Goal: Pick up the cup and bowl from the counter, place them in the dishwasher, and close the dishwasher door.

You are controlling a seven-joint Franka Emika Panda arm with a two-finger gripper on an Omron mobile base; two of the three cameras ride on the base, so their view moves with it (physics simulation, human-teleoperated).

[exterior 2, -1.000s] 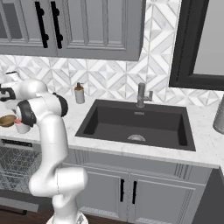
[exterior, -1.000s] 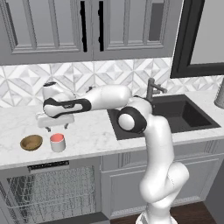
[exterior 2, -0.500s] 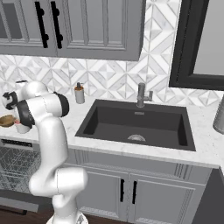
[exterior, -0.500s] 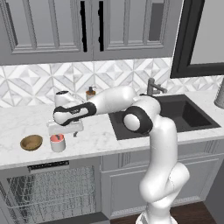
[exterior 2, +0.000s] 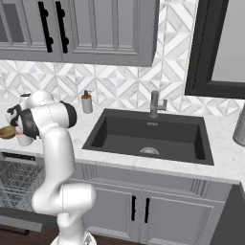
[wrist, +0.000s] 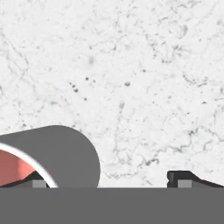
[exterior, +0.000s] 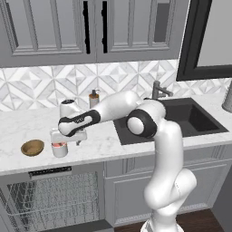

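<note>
The white cup [exterior: 59, 149] with a red-pink inside stands on the marble counter [exterior: 99, 141], just right of the brown bowl [exterior: 32, 147]. My gripper [exterior: 68, 141] hangs open right over the cup, fingers pointing down. In the hand view the gripper [wrist: 109, 181] is open: the left fingertip [wrist: 34, 181] overlaps the cup's [wrist: 57, 153] mouth, and the right one is over bare counter [wrist: 131, 87]. From the right base, the cup [exterior 2: 24, 139] and bowl [exterior 2: 6, 131] sit behind my arm. Below, the dishwasher [exterior: 45, 199] stands closed, its wire rack showing through its see-through door.
A beige soap dispenser [exterior: 94, 98] stands at the backsplash behind my arm. The dark sink [exterior: 181, 118] with its faucet [exterior: 158, 90] lies to the right. A grey metal object [exterior: 228, 97] sits at the counter's far right end. Grey cabinets hang overhead.
My hand has swung a little to the right and come down closer to the cup, jaws staying wide. Cup and bowl have not moved.
</note>
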